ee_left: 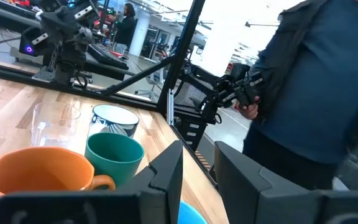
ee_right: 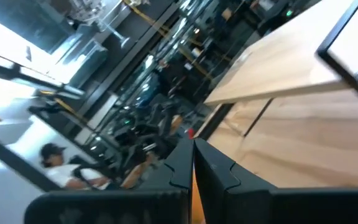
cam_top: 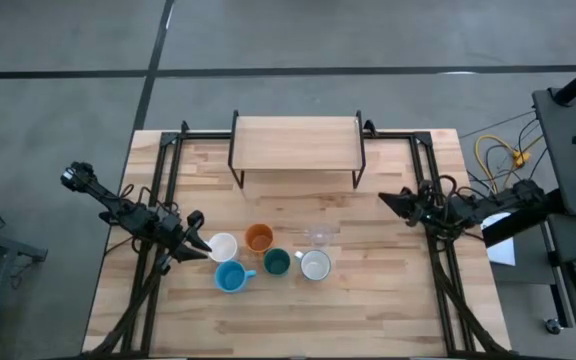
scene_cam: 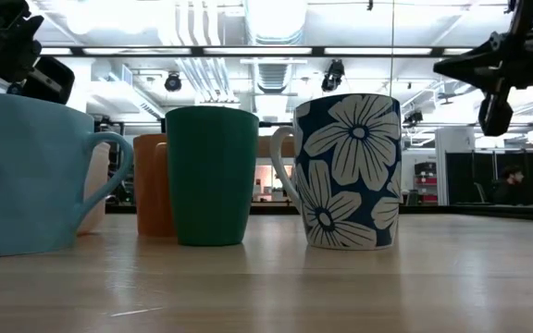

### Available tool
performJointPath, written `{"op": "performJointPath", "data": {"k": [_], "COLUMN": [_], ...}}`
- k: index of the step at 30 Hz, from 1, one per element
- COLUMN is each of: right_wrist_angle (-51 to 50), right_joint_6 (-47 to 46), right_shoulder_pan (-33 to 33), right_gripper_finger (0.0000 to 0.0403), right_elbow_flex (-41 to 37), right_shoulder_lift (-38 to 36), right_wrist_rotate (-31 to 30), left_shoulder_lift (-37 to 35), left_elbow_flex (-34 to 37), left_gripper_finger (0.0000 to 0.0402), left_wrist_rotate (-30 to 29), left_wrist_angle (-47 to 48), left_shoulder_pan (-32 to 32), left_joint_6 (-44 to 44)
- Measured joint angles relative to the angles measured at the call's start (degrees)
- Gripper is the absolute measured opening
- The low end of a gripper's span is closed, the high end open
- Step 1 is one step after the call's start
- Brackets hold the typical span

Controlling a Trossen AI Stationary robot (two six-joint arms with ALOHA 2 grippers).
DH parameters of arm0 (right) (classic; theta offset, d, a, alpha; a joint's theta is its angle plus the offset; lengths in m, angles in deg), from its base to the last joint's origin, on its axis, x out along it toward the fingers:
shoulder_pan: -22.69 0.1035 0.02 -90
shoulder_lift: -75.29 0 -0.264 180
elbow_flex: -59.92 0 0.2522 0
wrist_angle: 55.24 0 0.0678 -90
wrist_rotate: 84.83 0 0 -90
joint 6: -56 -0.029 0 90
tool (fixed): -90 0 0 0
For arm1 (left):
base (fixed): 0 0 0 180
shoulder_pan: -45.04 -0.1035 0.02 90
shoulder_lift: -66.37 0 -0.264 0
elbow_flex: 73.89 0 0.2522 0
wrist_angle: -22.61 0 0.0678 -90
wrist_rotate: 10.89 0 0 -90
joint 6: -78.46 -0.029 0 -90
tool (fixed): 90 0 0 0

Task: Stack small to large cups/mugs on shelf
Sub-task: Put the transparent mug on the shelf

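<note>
We see the open left gripper [cam_top: 200, 246] beside the white mug [cam_top: 223, 246], held still above the table, right gripper [cam_top: 392, 202] clenched empty, shelf [cam_top: 296, 143] bare.

No legible text in any view.
Checked mugs, shelf, table, arms and background room: no readable words, brand marks, numbers or signs. The only marking is a white flower pattern on the dark blue mug [scene_cam: 348, 172], decorative, with no lettering.
</note>
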Motion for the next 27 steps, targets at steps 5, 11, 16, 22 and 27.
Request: {"op": "performJointPath", "data": {"k": [5,11,16,22,27], "right_wrist_angle": [2.2,12.8,28.2,42.4,39.9], "right_joint_6": [-5.0,4.9,11.4,18.4,26.9], "right_shoulder_pan": [-2.5,-2.8,-3.0,-3.2,-3.2], "right_gripper_finger": [0.0009,0.0009,0.0015,0.0052,0.0088], "right_elbow_flex": [0.0,0.0,0.0,4.5,17.8], "right_shoulder_lift": [0.0,0.3,0.3,2.8,12.3], "right_wrist_rotate": [-0.3,5.1,4.7,5.8,10.3], "left_shoulder_lift": [0.0,0.0,0.3,0.7,0.2], "left_elbow_flex": [0.0,0.0,0.0,0.0,-1.7], "left_gripper_finger": [0.0077,0.0077,0.0077,0.0077,0.0077], "left_wrist_rotate": [0.0,-0.6,-5.0,-28.8,-42.2], "left_wrist_angle": [0.0,-0.4,-7.6,-32.7,-55.2], "left_shoulder_pan": [0.0,0.0,0.0,0.0,0.0], "left_joint_6": [0.0,-2.8,-9.5,-13.6,-30.9]}}
